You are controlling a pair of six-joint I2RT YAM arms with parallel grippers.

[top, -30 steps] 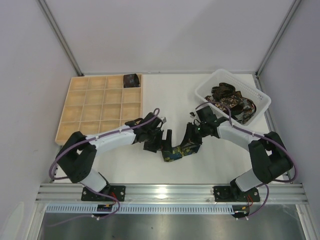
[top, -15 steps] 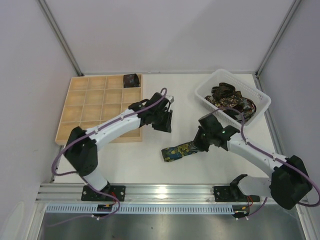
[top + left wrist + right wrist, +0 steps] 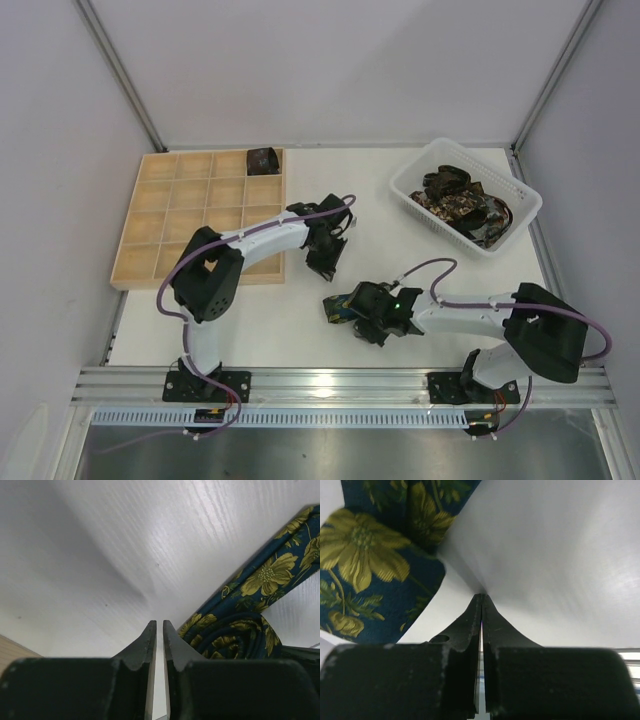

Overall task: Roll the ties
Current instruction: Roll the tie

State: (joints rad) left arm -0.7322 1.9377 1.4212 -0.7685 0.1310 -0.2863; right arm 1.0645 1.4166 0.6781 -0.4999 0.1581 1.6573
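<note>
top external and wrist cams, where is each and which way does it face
top external: above, behind the bases, looking down on the table; both arms show.
left wrist: on the left gripper, facing the table past its fingers.
right wrist: on the right gripper, likewise low over the table.
shared: all three see the navy tie.

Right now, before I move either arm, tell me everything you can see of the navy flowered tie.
The tie is navy fabric printed with yellow-green flowers. It lies on the white table near the front, between the arms. The left wrist view shows one end wound into a loose coil, with a flat strip running away from it. The right claw is shut just beside it, gripping none of it; whether they touch I cannot tell. The left claw stands apart.
</note>
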